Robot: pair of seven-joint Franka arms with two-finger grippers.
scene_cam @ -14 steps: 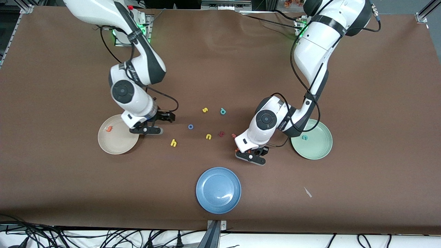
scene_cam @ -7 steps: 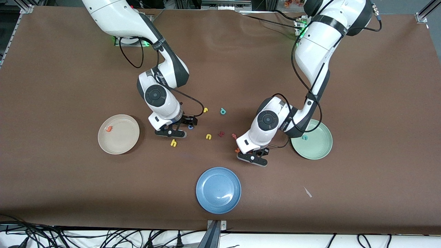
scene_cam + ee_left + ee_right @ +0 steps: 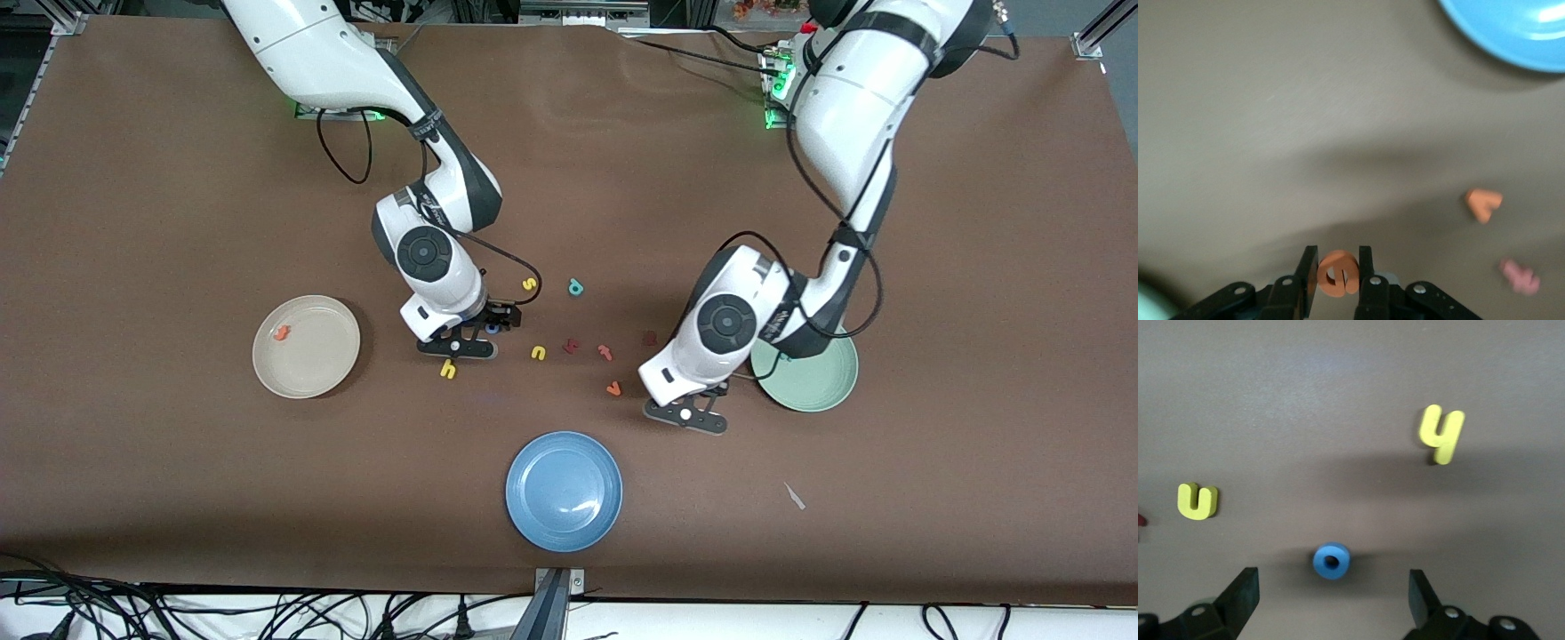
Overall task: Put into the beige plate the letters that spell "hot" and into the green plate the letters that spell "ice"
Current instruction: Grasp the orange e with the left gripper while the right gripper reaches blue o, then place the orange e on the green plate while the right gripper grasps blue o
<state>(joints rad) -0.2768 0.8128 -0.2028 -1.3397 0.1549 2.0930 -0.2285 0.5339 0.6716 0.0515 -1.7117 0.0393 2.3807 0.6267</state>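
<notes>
Clamping the orange "e" (image 3: 1337, 273) between narrow fingers (image 3: 1309, 273), the left gripper (image 3: 698, 411) hangs over bare worktop (image 3: 933, 267) just beside the green plate (image 3: 822, 387), toward the blue plate (image 3: 564, 491). The teal "c" in the green plate is hidden by the arm. Taking the blue plate as landmark: the orange "v" (image 3: 613, 388) lies farther from the front camera than it, and farther still lie the pinkish "t" (image 3: 605, 352), the dark red "i" (image 3: 650, 338), a dark red letter (image 3: 572, 346) and the yellow "u" (image 3: 538, 353).

The right gripper (image 3: 462, 340) hangs low with fingers wide, straddling the blue "o" (image 3: 1331, 561), apart from it on both sides. The yellow "h" (image 3: 448, 369) lies just beside it. The beige plate (image 3: 307, 347), toward the right arm's end, holds the orange "t" (image 3: 282, 333).
</notes>
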